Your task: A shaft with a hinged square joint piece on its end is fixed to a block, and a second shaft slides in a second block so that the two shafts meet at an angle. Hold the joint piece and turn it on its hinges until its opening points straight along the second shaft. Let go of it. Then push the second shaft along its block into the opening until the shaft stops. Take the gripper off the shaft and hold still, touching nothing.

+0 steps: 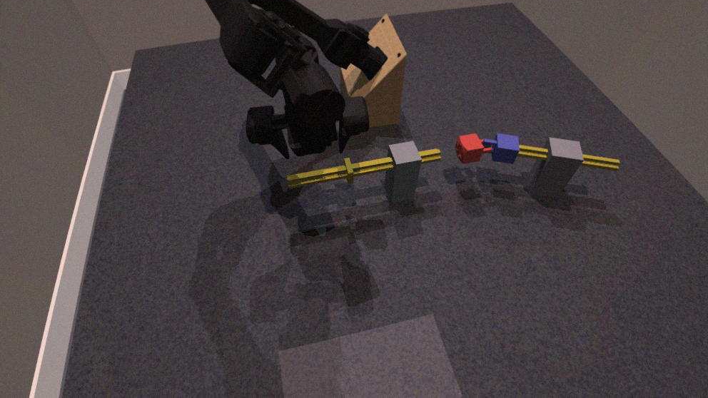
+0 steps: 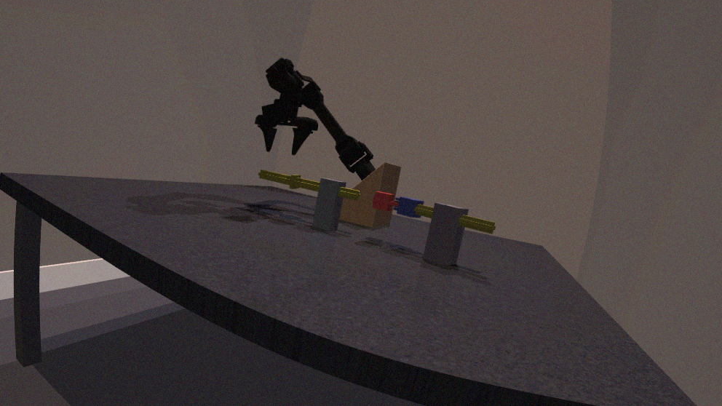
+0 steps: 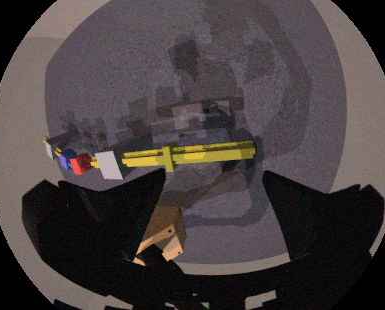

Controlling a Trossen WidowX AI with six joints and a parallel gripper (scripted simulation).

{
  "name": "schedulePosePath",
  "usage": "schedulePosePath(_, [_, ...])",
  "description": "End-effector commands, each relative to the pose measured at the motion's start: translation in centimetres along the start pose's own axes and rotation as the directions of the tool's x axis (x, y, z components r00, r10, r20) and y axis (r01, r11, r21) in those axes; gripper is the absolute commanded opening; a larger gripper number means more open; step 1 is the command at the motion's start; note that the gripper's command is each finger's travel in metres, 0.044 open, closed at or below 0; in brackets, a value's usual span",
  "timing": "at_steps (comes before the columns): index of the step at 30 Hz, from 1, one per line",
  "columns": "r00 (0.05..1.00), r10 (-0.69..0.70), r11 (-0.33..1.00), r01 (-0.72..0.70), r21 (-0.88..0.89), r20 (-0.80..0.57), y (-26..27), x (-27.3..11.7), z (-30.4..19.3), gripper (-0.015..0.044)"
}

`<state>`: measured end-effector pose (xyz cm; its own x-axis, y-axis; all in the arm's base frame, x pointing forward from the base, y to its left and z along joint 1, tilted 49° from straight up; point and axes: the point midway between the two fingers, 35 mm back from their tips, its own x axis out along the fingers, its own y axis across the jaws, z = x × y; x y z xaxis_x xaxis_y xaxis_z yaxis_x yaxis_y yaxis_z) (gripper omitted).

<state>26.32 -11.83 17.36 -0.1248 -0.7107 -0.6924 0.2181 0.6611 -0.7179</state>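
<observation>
My gripper (image 1: 314, 155) (image 2: 281, 152) (image 3: 215, 174) is open and empty, above the outer part of the second shaft. The yellow second shaft (image 1: 318, 175) (image 2: 308, 184) (image 3: 206, 154) has a raised collar (image 1: 348, 170) (image 2: 294, 181) (image 3: 169, 157) and runs through its grey block (image 1: 403, 172) (image 2: 329, 204) (image 3: 109, 165). The red joint piece (image 1: 469, 148) (image 2: 383, 201) (image 3: 80, 163) is hinged to the blue part (image 1: 505, 148) (image 2: 410, 207) (image 3: 67, 159) on the fixed shaft (image 1: 600, 161) (image 2: 477, 223). A gap separates the second shaft's inner end from the red piece, whose opening faces roughly toward it.
The fixed shaft's grey block (image 1: 557, 167) (image 2: 446, 233) (image 3: 50, 149) stands at the right in the top view. The wooden arm mount (image 1: 387, 96) (image 2: 378, 204) (image 3: 166, 235) stands behind the second shaft's block. A pale patch (image 1: 365, 362) lies on the table's front part.
</observation>
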Motion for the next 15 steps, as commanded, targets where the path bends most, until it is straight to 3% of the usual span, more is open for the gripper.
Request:
schedulePosePath(1, [0.999, -0.038, 0.995, 0.037, -0.095, -0.001, -1.6, -0.2, -0.2, 0.044])
schedulePosePath(7, [0.999, -0.045, 0.993, 0.045, -0.111, -0.002, -2.0, -0.3, -0.2, 0.044])
schedulePosePath(15, [0.999, -0.046, 0.989, 0.048, 0.143, -0.015, -2.0, 0.9, 0.0, 0.044])
